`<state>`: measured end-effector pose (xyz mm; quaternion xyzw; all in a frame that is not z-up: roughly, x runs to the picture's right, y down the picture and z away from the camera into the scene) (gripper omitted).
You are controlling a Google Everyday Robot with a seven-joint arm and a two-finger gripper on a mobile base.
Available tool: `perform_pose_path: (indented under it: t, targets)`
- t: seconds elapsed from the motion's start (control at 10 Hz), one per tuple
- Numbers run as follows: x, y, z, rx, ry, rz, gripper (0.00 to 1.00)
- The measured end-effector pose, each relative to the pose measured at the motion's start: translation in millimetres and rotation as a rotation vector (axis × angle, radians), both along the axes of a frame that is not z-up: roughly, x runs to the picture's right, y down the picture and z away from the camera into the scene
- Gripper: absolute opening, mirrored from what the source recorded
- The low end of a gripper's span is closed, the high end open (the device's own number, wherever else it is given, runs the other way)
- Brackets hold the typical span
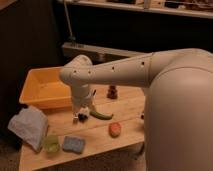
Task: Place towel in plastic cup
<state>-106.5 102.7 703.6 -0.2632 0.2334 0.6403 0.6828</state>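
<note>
A light grey-blue towel [29, 127] lies crumpled at the left edge of the wooden table [130, 107]. A small green plastic cup [51, 143] stands just right of it, near the front edge. My gripper [80, 117] hangs from the white arm over the table's middle, right of the towel and behind the cup, well above the table top. It holds nothing that I can see.
A yellow bin [45, 88] sits at the back left. A blue sponge [73, 144] lies right of the cup. A green curved object [101, 115] lies beside the gripper, an orange object [115, 129] to the right, a small dark red-brown figure [113, 92] behind.
</note>
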Motion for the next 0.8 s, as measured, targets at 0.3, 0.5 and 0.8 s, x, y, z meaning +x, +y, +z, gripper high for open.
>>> perform_pose_path:
  t: [0.3,0.5,0.8]
  targets:
    - [0,0,-0.1,0.0,0.0,0.0,0.65]
    - [-3,-1,-2.7,0.005,-0.031,-0.001,0.65]
    - [-47,-10,-30.5,0.037,-0.301,0.009,0.65]
